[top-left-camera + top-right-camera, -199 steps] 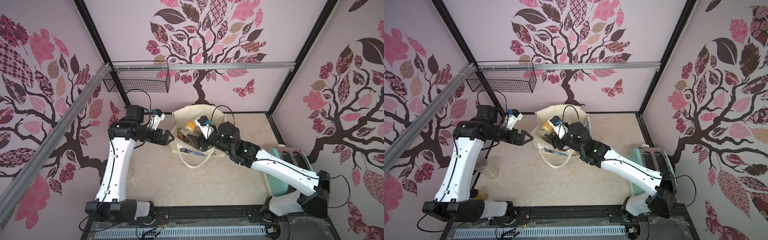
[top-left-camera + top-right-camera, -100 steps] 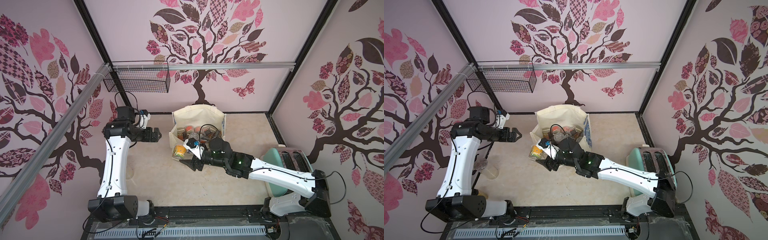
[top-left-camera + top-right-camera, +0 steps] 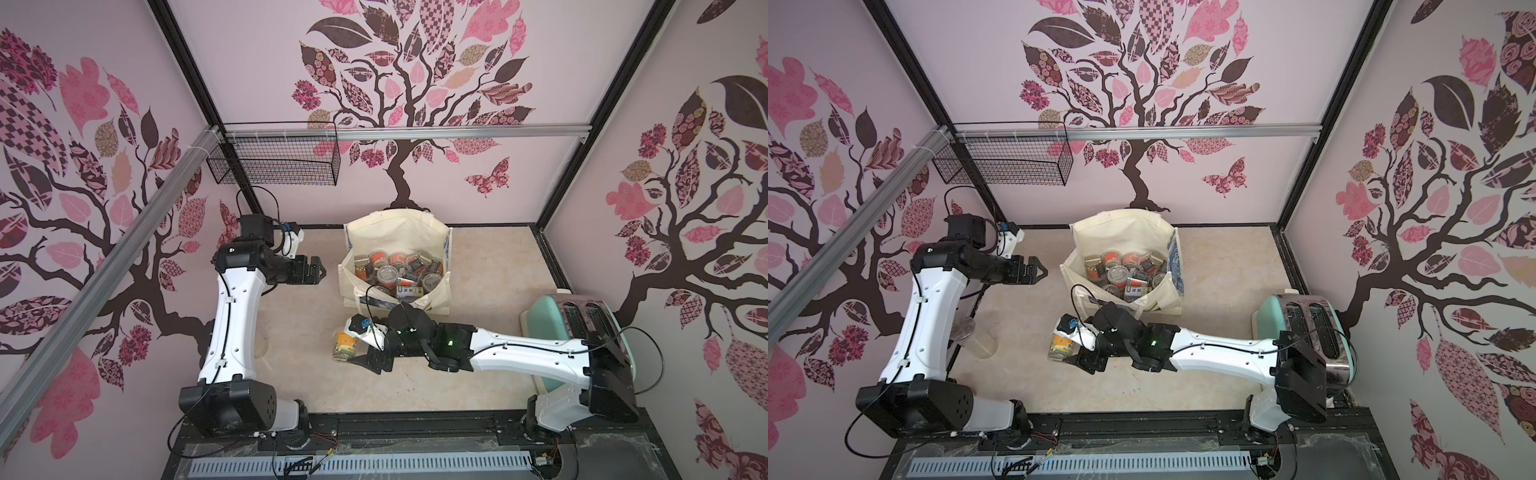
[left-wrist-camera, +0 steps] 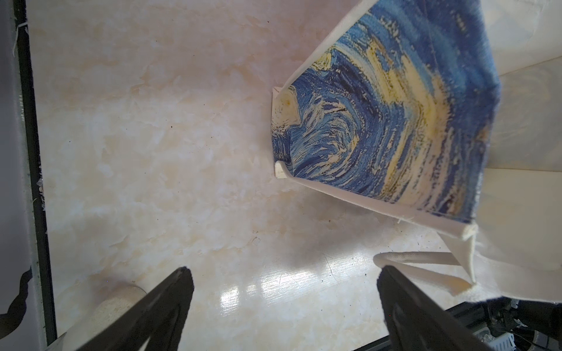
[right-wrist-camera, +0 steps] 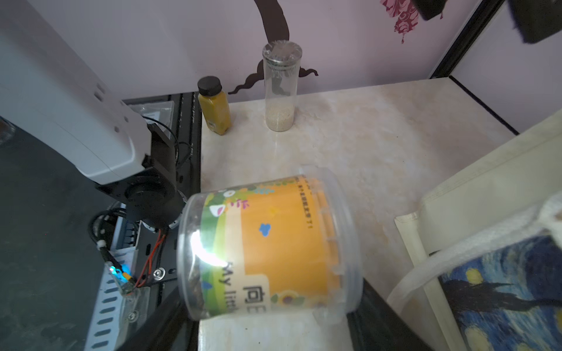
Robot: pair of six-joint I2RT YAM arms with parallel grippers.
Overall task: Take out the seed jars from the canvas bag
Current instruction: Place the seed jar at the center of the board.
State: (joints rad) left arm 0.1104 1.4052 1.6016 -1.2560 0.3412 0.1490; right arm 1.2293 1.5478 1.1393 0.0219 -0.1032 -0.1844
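**Right jaws:** closed on an orange-labelled jar [image 5: 267, 243], held tilted low over the counter [image 3: 299, 374]. A second ago these jaws were up at the bag's mouth; it now stands just beyond them. **Jars left behind:** the other jars [image 3: 395, 270] lie heaped in the bag, past the right jaws. **Left jaws:** spread wide and empty. They have drawn back from the bag's rim and hang just beside its printed side.

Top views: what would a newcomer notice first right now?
The canvas bag stands open at the back, packed with seed jars. In front of it, the right gripper holds an orange-labelled seed jar tipped on its side, clear of the bag. The left gripper hangs open beside the bag.
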